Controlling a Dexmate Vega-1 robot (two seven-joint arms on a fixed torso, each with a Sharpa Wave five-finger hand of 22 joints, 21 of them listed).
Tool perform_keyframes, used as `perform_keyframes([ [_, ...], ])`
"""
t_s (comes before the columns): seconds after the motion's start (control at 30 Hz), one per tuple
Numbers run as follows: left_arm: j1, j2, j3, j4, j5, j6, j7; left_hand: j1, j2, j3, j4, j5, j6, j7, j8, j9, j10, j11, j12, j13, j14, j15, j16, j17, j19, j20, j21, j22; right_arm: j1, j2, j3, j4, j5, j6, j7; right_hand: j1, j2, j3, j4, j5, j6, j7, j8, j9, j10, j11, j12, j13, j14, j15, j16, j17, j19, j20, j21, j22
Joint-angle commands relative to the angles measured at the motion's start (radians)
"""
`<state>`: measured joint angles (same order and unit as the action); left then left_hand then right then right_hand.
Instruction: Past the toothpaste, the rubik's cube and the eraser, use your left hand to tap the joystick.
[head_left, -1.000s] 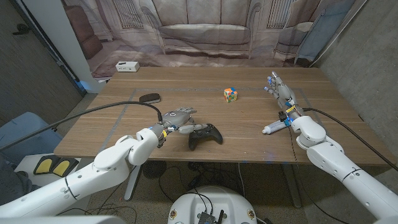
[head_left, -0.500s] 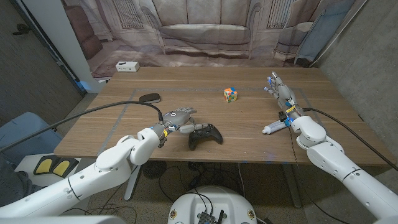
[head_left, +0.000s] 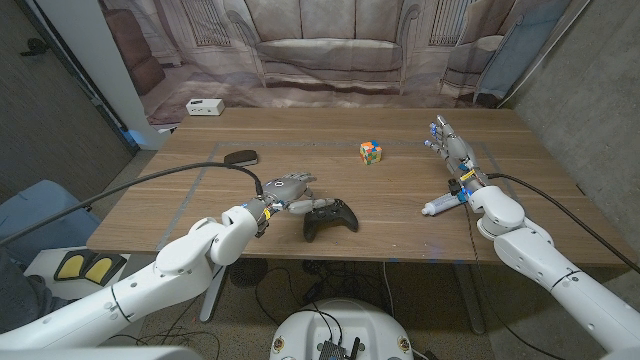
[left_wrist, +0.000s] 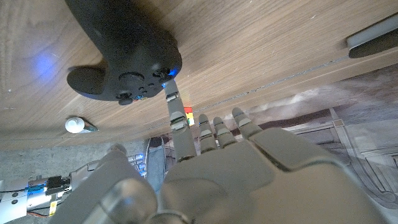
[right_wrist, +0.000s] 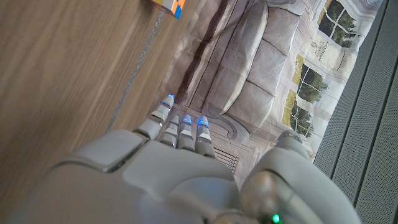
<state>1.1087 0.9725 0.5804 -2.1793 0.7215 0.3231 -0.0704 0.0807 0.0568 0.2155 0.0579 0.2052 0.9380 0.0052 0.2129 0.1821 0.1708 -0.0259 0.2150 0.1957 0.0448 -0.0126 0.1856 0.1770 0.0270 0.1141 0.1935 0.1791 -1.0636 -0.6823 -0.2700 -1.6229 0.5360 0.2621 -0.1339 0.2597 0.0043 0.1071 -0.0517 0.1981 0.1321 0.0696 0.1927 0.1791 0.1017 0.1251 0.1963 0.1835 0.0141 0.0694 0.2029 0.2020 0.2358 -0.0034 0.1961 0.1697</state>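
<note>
1. Joystick, a black plastic two-grip game controller (head_left: 330, 217), lies near the front edge of the brown wooden table (head_left: 400, 215) in the head view, left of centre. The left hand (head_left: 287, 190), grey with a white arm, hovers just left of it, fingers spread, nothing grasped; fingertips reach the controller's top edge.
2. Same view: the multicoloured rubik's cube (head_left: 371, 152) sits mid-table, well behind the joystick. The white toothpaste tube (head_left: 441, 206) lies on the right side, just beside the right wrist. A flat dark oval eraser (head_left: 241, 157) lies at back left. A white box (head_left: 204, 107) sits on the table's far left corner.
3. Same view: the right hand (head_left: 446, 140) hovers above the right part of the table, fingers straight and together, holding nothing.
4. Left wrist view: one extended fingertip (left_wrist: 170, 93) of the left hand (left_wrist: 217, 168) touches the joystick (left_wrist: 127, 53) at its lit edge; other fingers are loose, released. The toothpaste cap (left_wrist: 74, 125) and a bit of the cube (left_wrist: 188, 115) show past the fingers.
5. Right wrist view: the right hand (right_wrist: 168, 168) has its fingers extended side by side above the tabletop (right_wrist: 68, 68), empty; a cube corner (right_wrist: 169, 5) shows at the edge.
</note>
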Motion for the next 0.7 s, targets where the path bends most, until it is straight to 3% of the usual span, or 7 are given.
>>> perform_keyframes([
  [0.03,0.002,0.002,-0.013,-0.009,0.005,0.010,0.020,0.011,0.000,0.003,-0.007,0.004,0.006,0.004,0.000,-0.001,0.011,0.000,0.005,0.001,0.011,0.003,0.003,0.002,-0.004,0.007,0.004,0.003,0.010,0.000,0.001,0.005,0.001,0.004,0.005,-0.004,0.003,0.003,-0.005,-0.001,0.006,0.000,-0.001,0.005,0.002,-0.001,-0.001,0.004,-0.001,0.006,-0.002,0.002,0.001,0.007,-0.003,0.003],
  [0.7,0.004,0.005,-0.034,-0.016,0.002,-0.004,0.059,0.025,0.009,0.012,-0.014,0.003,0.011,0.007,-0.002,-0.001,0.024,0.002,0.009,0.001,0.021,-0.001,0.005,0.001,-0.002,0.008,0.005,0.003,0.016,0.002,0.003,0.013,-0.001,0.015,0.006,-0.005,0.004,0.002,-0.007,-0.001,0.005,0.000,-0.001,0.005,0.003,0.000,-0.001,0.004,-0.001,0.006,-0.002,0.002,0.001,0.007,-0.003,0.003],
])
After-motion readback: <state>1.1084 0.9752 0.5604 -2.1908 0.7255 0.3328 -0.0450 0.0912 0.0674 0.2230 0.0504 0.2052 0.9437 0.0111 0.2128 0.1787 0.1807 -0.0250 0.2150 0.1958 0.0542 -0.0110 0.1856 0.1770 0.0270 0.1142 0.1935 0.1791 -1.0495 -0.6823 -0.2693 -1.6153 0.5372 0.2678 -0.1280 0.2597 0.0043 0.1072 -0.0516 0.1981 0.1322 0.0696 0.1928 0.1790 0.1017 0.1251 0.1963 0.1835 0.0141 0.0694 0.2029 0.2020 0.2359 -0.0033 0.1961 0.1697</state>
